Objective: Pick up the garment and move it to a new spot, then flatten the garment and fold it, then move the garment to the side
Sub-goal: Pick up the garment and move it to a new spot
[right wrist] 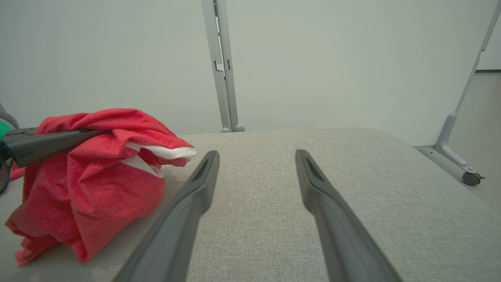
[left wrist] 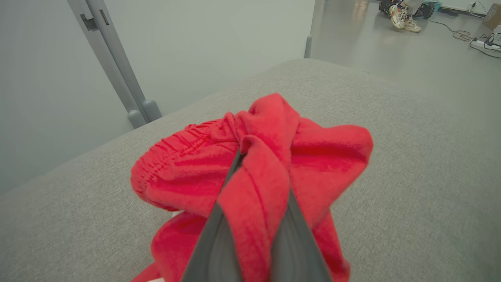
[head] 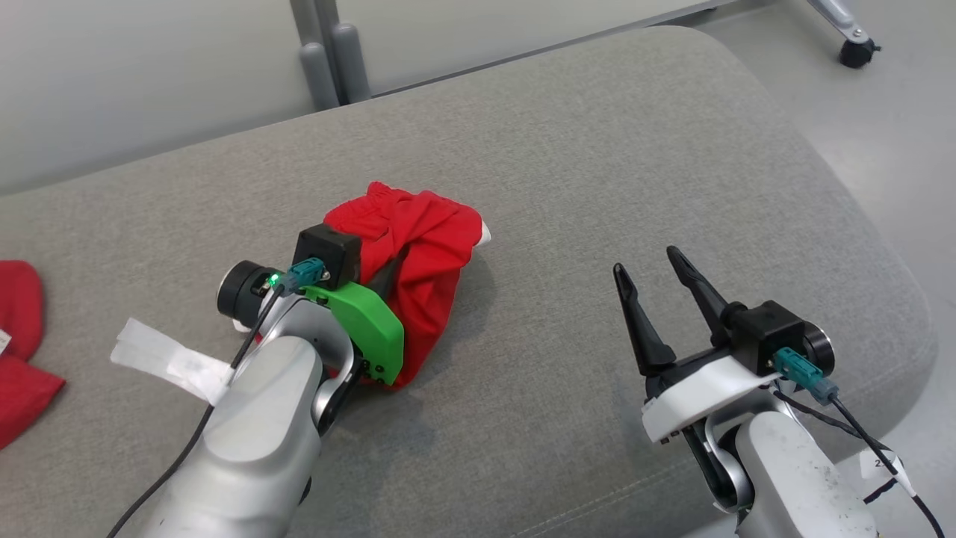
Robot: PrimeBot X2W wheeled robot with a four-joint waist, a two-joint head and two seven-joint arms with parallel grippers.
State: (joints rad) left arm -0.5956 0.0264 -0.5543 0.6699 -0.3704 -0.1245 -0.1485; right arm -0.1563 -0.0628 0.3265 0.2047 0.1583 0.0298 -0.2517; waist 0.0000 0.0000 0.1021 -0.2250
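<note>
A crumpled red garment [head: 418, 254] with a ribbed waistband and some white lining hangs bunched over the grey cushion. My left gripper [head: 388, 273] is shut on a fold of it; in the left wrist view the red cloth [left wrist: 254, 184] is pinched between the two dark fingers [left wrist: 213, 243], whose tips are buried in it. The right wrist view has the garment [right wrist: 94, 176] lifted at the left, its lower edge resting on the cushion. My right gripper [head: 650, 273] hovers open to the right of the garment, nothing between its fingers [right wrist: 188, 211].
The grey cushioned surface [head: 597, 164] has a rounded edge at the right, floor beyond. Another red cloth [head: 19, 351] lies at the far left edge. Grey metal posts [head: 328, 52] stand behind. A person's feet [left wrist: 405, 17] are far off on the floor.
</note>
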